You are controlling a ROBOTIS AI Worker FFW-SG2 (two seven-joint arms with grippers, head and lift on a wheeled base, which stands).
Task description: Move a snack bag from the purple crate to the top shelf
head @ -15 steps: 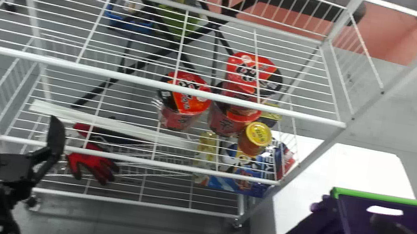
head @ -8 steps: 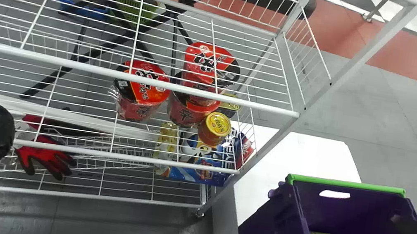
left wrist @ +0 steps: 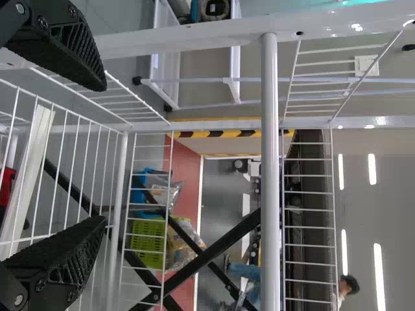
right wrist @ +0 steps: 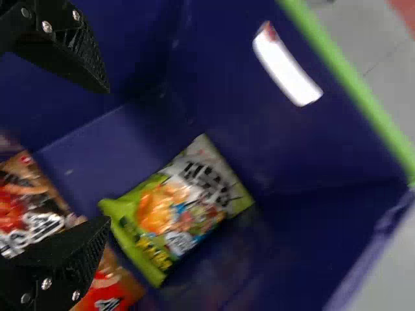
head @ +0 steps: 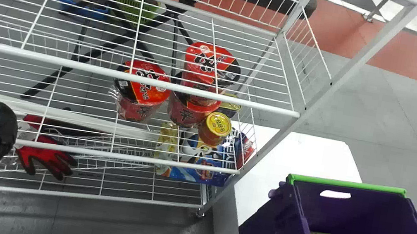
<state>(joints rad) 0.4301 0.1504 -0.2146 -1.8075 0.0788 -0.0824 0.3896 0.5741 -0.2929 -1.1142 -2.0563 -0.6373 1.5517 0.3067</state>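
The right pincer (right wrist: 107, 155) is wide, presumably to straddle the green, pillow-shaped plastic snack bag (right wrist: 181, 207) ahead of it in the purple plastic crate (head: 364, 217); the left pincer (left wrist: 104, 154), also wide, idles beside white wire shelving (head: 211, 98).

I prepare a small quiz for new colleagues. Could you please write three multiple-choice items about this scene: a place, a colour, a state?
1. Where is the green-and-white snack bag?
A) White table
B) Purple plastic crate
C) White wire shelf

2. Which colour is the round lid of the small amber container?
A) Yellow
B) Blue
C) White

3. The black right gripper is:
A) Shut on a bag
B) Shut, empty
C) Open

1: B, it lies on the crate's bottom.
2: A, the lid's top is yellow.
3: C, its two fingers stand apart.
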